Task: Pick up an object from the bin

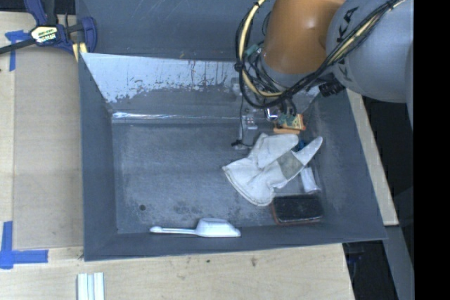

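Grey metal bin point(162, 31) inspected from above. The arm enters from the right, its orange cover point(302, 28) and looped cables over the bin's rear right part. The gripper point(246, 131) hangs low near the back wall, just beside the upper left edge of a crumpled white glove point(267, 166) lying right of centre. Whether they touch cannot be told. A flat black rectangular block point(297, 209) lies just in front of the glove. A small brown-and-green item point(290, 124) sits behind it, partly hidden. A white plastic scoop point(202, 228) lies well apart, along the front wall.
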Action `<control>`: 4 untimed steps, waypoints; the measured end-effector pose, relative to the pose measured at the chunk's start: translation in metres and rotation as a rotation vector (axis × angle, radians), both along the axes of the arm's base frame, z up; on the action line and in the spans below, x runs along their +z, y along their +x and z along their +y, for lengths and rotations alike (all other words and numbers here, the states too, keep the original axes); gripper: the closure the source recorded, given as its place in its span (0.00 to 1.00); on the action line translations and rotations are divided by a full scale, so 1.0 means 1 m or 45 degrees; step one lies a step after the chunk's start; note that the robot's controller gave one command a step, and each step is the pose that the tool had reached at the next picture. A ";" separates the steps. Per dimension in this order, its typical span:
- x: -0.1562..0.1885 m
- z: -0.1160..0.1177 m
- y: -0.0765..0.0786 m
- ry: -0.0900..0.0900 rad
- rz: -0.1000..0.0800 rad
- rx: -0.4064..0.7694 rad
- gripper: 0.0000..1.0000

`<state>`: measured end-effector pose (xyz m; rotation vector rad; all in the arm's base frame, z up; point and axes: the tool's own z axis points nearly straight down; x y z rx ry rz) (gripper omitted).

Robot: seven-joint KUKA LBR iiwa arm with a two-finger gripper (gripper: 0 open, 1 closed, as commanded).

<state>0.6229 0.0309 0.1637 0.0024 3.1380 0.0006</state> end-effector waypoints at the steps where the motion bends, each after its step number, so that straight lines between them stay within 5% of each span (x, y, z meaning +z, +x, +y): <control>1: 0.000 0.000 0.000 0.000 0.000 0.000 0.00; 3: -0.065 -0.039 -0.022 -0.001 0.000 0.052 0.00; 4: -0.087 -0.056 -0.043 0.000 0.001 0.231 1.00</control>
